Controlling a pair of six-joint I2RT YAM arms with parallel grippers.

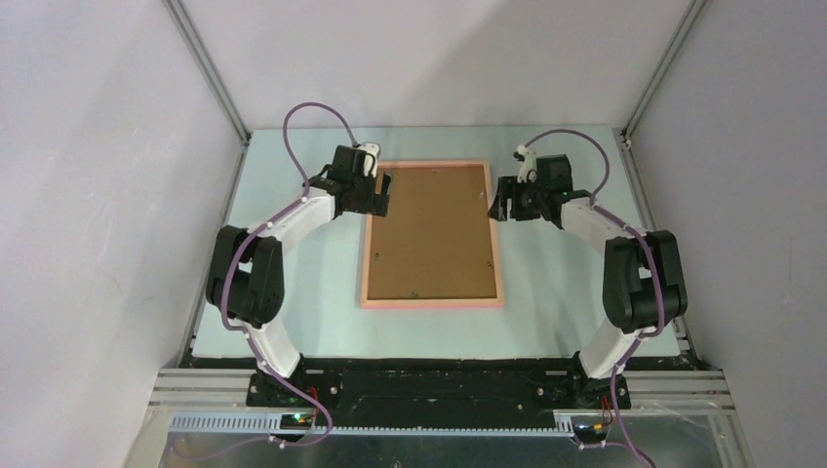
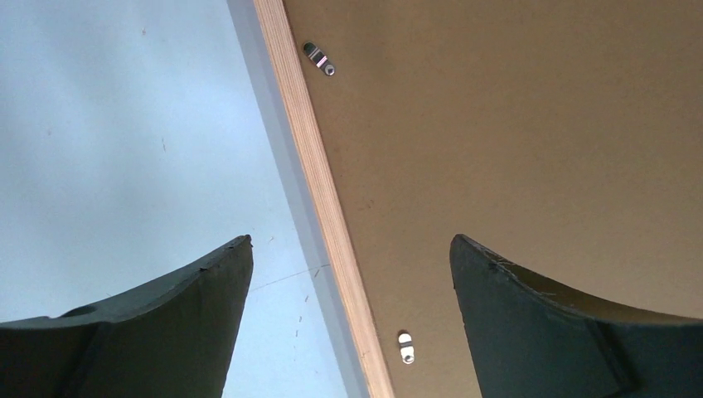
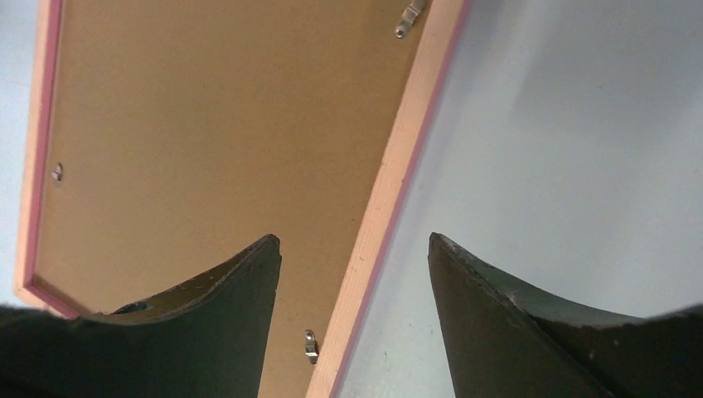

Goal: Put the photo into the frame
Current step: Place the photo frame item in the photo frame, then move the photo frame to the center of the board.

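The pale green table (image 1: 293,292) fills the floor of my booth. The salmon-pink frame (image 1: 432,301) lies flat at its middle, back side up, long side running away from my bases. The brown backing board (image 1: 429,234) sits inside its rim. Whether the photo lies under that board I cannot tell.

My left gripper (image 2: 350,240) hangs over the frame's left edge near the far end. It is released, with one finger above the table, the other above the board, and nothing between them. My right gripper (image 3: 352,239) hangs over the right edge, level with the left. It is also spread apart and grasps nothing.

Small metal turn clips (image 2: 319,58) sit on the board just inside the rim, and one (image 3: 310,344) is near my right fingers.
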